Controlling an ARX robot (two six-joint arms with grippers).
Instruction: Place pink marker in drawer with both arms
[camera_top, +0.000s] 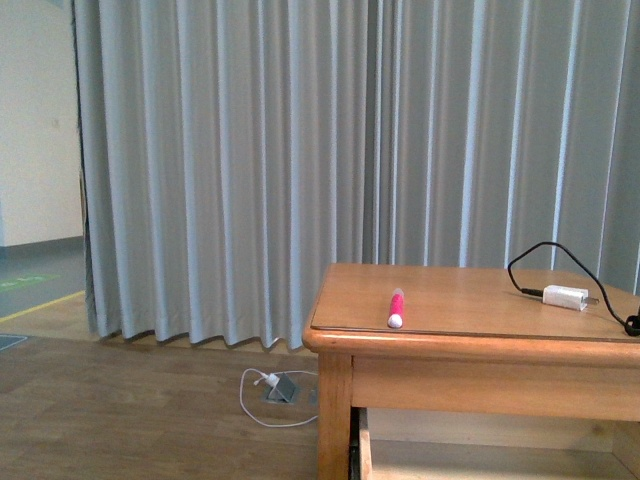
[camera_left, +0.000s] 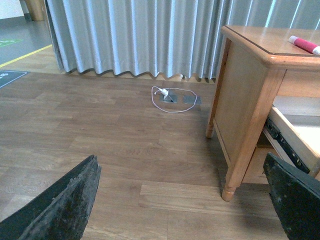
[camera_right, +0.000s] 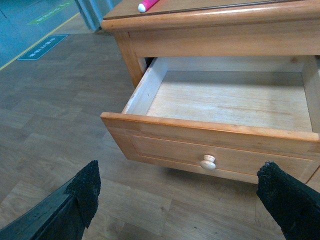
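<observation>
Pink marker (camera_top: 396, 308) flat on wooden surface (camera_top: 470, 300), near left front edge, long axis near-far, white tip nearest. Drawer (camera_right: 210, 127) open below, empty. Left pincer (camera_left: 182, 200), right pincer (camera_right: 175, 200) spread wide, empty, lower than marker; right likely closer.

A slim bright-pink marker with a white tip (camera_top: 396, 308) is pictured against a honey-coloured wooden table (camera_top: 480, 385), as is a white charger block with black cable (camera_top: 565, 297). The matching honey-coloured wooden drawer (camera_right: 160, 145) is fitted with a paler cream round knob (camera_right: 208, 162). Pale-grey pleated curtains (camera_top: 250, 150) are set off by brown wood-grain plank flooring (camera_top: 120, 410).
</observation>
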